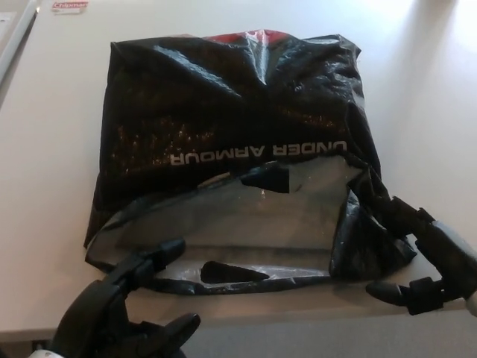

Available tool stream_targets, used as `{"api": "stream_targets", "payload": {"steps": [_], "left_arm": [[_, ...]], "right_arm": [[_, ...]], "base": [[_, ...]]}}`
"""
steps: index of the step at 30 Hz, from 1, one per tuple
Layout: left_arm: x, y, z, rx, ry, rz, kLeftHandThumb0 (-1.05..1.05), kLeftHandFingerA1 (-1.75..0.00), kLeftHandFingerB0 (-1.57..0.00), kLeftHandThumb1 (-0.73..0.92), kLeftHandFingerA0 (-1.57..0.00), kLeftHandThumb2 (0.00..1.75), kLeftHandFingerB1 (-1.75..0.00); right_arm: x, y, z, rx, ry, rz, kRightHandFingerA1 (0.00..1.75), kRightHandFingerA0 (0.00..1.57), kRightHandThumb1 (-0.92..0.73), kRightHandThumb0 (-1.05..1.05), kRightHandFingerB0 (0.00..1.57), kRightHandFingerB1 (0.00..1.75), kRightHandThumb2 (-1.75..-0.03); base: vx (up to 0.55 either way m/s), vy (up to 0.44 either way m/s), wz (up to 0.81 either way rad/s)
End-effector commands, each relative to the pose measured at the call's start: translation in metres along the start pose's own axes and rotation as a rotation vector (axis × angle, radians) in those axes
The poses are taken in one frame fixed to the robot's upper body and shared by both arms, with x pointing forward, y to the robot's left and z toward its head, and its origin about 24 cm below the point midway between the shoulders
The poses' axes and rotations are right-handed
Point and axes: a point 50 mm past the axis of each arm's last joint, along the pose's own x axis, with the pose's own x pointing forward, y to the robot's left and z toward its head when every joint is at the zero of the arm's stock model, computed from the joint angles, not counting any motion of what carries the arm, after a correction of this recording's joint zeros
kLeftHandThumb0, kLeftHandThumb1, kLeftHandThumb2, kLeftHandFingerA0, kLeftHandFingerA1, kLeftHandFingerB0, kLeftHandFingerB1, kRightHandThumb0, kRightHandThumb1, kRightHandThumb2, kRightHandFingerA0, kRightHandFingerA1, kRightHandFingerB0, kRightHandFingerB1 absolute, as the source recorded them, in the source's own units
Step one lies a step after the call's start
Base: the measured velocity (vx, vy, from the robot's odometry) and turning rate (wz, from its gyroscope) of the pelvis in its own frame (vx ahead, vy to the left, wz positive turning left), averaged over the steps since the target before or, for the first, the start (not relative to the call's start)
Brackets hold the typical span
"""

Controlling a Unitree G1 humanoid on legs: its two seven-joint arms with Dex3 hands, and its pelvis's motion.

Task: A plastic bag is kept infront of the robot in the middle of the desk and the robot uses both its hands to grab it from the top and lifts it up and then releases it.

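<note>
A black plastic bag (pixel 231 112) with white lettering lies on the pale desk (pixel 52 149), its mouth toward me. The mouth sags half open and shows a grey inside (pixel 253 224). My left hand (pixel 123 313) is low at the front left, fingers spread, one fingertip reaching the near rim of the bag; nothing is held in it. My right hand (pixel 425 257) is at the bag's crumpled right corner (pixel 369 231). Its upper fingers rest beside that corner and its thumb is apart below, so it stands open.
The desk's front edge (pixel 298 317) runs just below the bag's mouth. A small red-and-white label (pixel 69 4) lies at the far left. A pale strip (pixel 15 33) runs along the desk's left side.
</note>
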Motion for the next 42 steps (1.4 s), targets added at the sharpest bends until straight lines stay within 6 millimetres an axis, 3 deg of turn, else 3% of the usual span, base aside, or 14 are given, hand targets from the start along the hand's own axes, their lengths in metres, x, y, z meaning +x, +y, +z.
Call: {"api": "stream_targets", "payload": {"steps": [1,5,6,7,8,11,12,13,20,21,24,27,28,42], "left_arm": [[-0.001,0.0,-0.002,-0.06,0.062,-0.007,-0.35,-0.64,0.0,0.35,-0.5,0.85,-0.46],[-0.002,0.0,0.003,-0.088,0.069,0.022,-0.52,-0.53,-0.36,0.59,-0.78,0.58,-0.34],[-0.002,-0.001,0.004,-0.103,0.075,0.038,-0.53,-0.58,-0.48,0.6,-0.89,0.59,-0.35],[-0.002,-0.001,0.004,-0.11,0.078,0.043,-0.53,-0.58,-0.48,0.6,-0.89,0.59,-0.35],[-0.002,0.0,0.005,-0.112,0.078,0.046,-0.52,-0.6,-0.51,0.61,-0.91,0.59,-0.36],[-0.003,0.0,0.005,-0.123,0.079,0.068,-0.48,-0.67,-0.52,0.63,-0.94,0.59,-0.36],[-0.004,0.001,0.005,-0.13,0.076,0.07,-0.48,-0.67,-0.52,0.63,-0.94,0.59,-0.36],[-0.005,0.003,0.006,-0.142,0.068,0.086,-0.45,-0.7,-0.55,0.62,-0.94,0.59,-0.37],[-0.009,0.009,0.008,-0.142,0.032,0.087,-0.43,-0.81,-0.57,0.64,-0.96,0.59,-0.37],[-0.01,0.01,0.009,-0.144,0.028,0.091,-0.43,-0.82,-0.57,0.64,-0.97,0.6,-0.38],[-0.011,0.011,0.01,-0.136,0.015,0.091,-0.43,-0.85,-0.58,0.66,-0.97,0.6,-0.38],[-0.013,0.011,0.013,-0.135,-0.009,0.093,-0.44,-0.88,-0.58,0.65,-0.97,0.59,-0.37],[-0.013,0.011,0.014,-0.129,-0.013,0.091,-0.46,-0.9,-0.58,0.64,-0.96,0.59,-0.37],[-0.026,0.007,0.024,0.071,-0.214,0.088,-0.39,-0.99,-0.49,0.64,-0.67,0.59,-0.35]], "right_arm": [[-0.001,0.021,-0.013,-0.049,0.126,0.091,1.3,0.0,-0.57,-1.05,0.0,0.22,-0.63],[0.003,0.026,-0.009,-0.005,0.095,-0.014,1.15,0.18,-0.58,-1.05,0.0,0.38,-0.64],[0.003,0.027,-0.008,0.023,0.09,-0.07,1.09,0.37,-0.58,-1.05,0.03,0.82,-0.63],[0.003,0.027,-0.009,0.036,0.089,-0.091,1.09,0.37,-0.58,-1.05,0.03,0.82,-0.63],[0.003,0.028,-0.008,0.061,0.09,-0.125,1.12,0.53,-0.59,-1.05,0.41,1.01,-0.63],[0.002,0.03,-0.006,0.095,0.076,-0.237,1.28,0.79,-0.6,-1.05,0.74,1.27,-0.61],[0.003,0.031,-0.006,0.098,0.079,-0.251,1.28,0.79,-0.6,-1.05,0.74,1.27,-0.61],[0.004,0.034,-0.006,0.085,0.085,-0.278,1.34,1.05,-0.49,-1.05,0.89,1.28,-1.02],[0.001,0.037,-0.015,0.16,0.177,-0.35,1.49,1.32,-0.55,-1.03,1.11,1.42,-1.06],[0.001,0.037,-0.016,0.177,0.186,-0.365,1.36,1.35,-0.05,-0.63,1.2,1.29,-0.86],[-0.002,0.038,-0.021,0.241,0.219,-0.405,1.49,1.55,-0.06,-0.71,1.37,1.4,-0.86],[-0.006,0.036,-0.024,0.3,0.22,-0.448,1.52,1.57,-0.22,-0.74,1.52,1.48,-0.95],[-0.007,0.035,-0.024,0.311,0.214,-0.462,1.5,1.49,-0.61,-0.99,1.38,1.47,-1.02],[-0.005,0.025,-0.011,0.306,0.055,-0.456,1.56,1.57,-0.55,-0.85,1.55,1.52,-1.13]], "base": [[0.0,0.0,0.0],[0.0,0.0,0.0],[0.0,0.0,0.0],[0.0,0.0,0.0],[0.0,0.0,0.0],[0.0,0.0,0.0],[0.0,0.0,0.0],[0.0,0.0,0.0],[0.0,0.0,0.0],[0.0,0.0,0.0],[0.0,0.0,0.0],[0.0,0.0,0.0],[0.0,0.0,0.0],[0.0,0.0,0.0]]}}
